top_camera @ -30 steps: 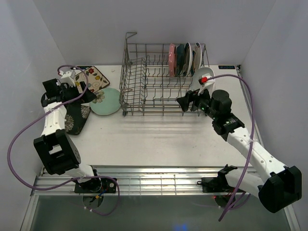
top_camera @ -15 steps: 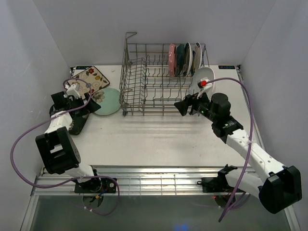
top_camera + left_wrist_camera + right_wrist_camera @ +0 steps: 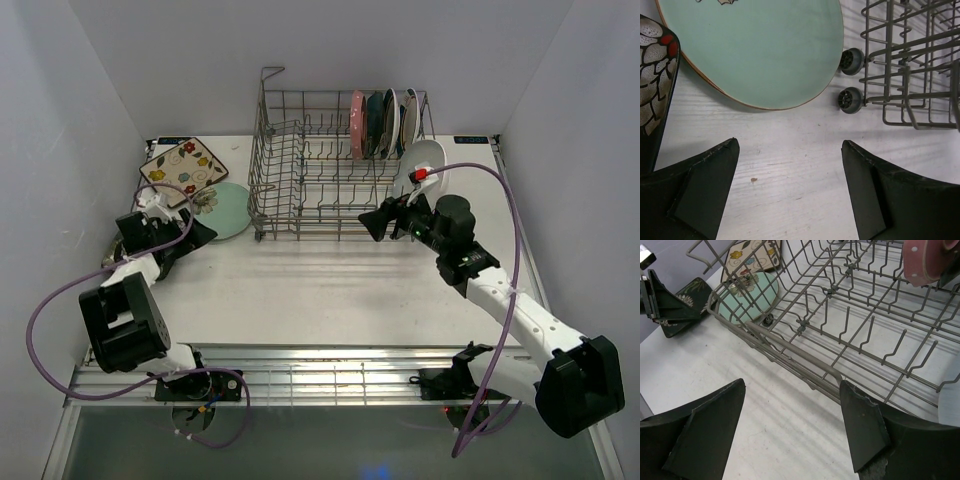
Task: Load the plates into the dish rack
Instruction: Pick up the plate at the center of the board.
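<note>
The left pincer [image 3: 790,150] hangs low over the tabletop [image 3: 320,290] off the left end of the dish rack [image 3: 265,140]. Its jaws are spread wide with nothing between them. Straight ahead of it, between it and the rack's near-left corner, the mint round plate [image 3: 760,50] lies flat, its near rim facing the open jaws and its far rim close to the rack's little wheels [image 3: 850,100]. The dark floral square plate [image 3: 652,100] lies just beside the mint one, on the side away from the rack. The cream floral square plate [image 3: 183,165] lies further back.

The right pincer [image 3: 790,390] hovers at the rack's front rail near its right end, also gaping and empty, well apart from those three plates. So I'd say the left arm is the one placed for the mint plate. Being round and flat on the surface, it offers only its rim, and the jaws would have to come in under that edge. Several plates, the pink dotted plate [image 3: 357,125] among them, already stand in the rack's back-right corner.
</note>
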